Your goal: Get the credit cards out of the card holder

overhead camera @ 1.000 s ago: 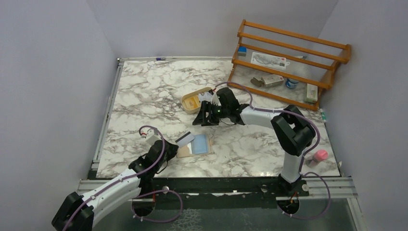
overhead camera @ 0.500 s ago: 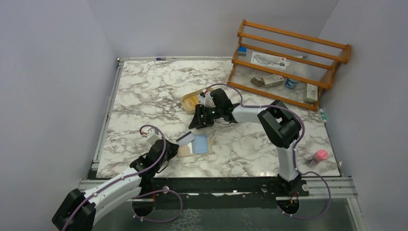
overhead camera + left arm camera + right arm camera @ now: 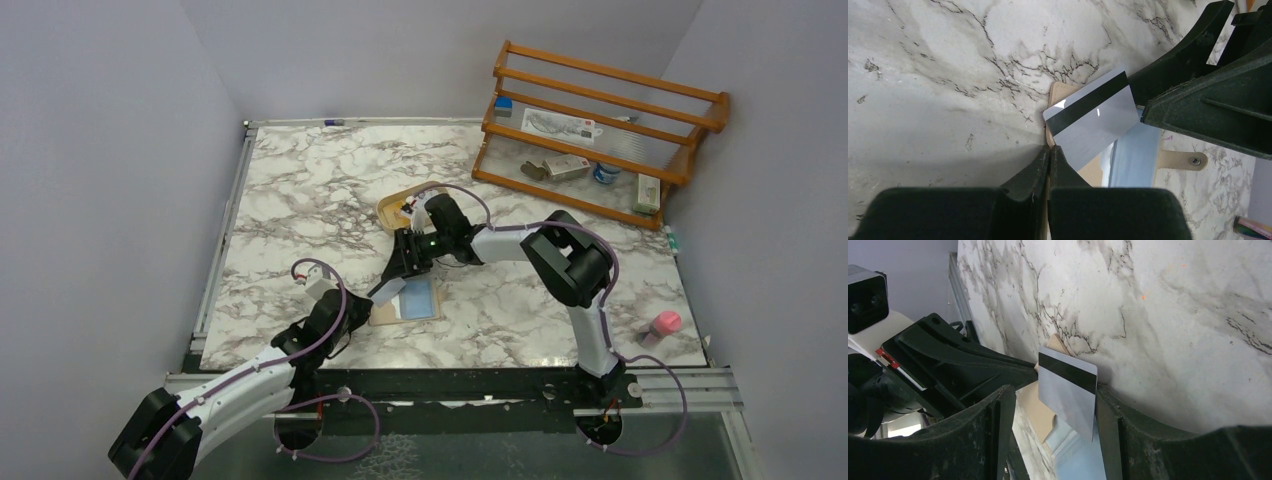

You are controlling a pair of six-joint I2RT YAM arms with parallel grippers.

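The tan card holder [image 3: 384, 318] lies open near the table's front, with a light blue credit card [image 3: 416, 298] in its pocket. My left gripper [image 3: 1049, 150] is shut on the card holder's [image 3: 1091, 173] left edge. A silvery credit card [image 3: 1093, 120] with a black stripe sticks out of it at a tilt. My right gripper [image 3: 1054, 392] is open and straddles this card [image 3: 1068, 390]. The card rests against one finger, and a gap remains on the other side. In the top view the right gripper [image 3: 392, 283] hangs over the raised card [image 3: 385, 292].
An oval beige tray [image 3: 392, 206] sits just behind the right wrist. A wooden rack [image 3: 600, 130] holding small items stands at the back right. A pink bottle [image 3: 665, 323] is at the front right edge. The holder's closing tab [image 3: 1182, 160] points right.
My right gripper has moved from beside the tray toward the front left and now has its fingers either side of the raised card. The left arm has stayed put.
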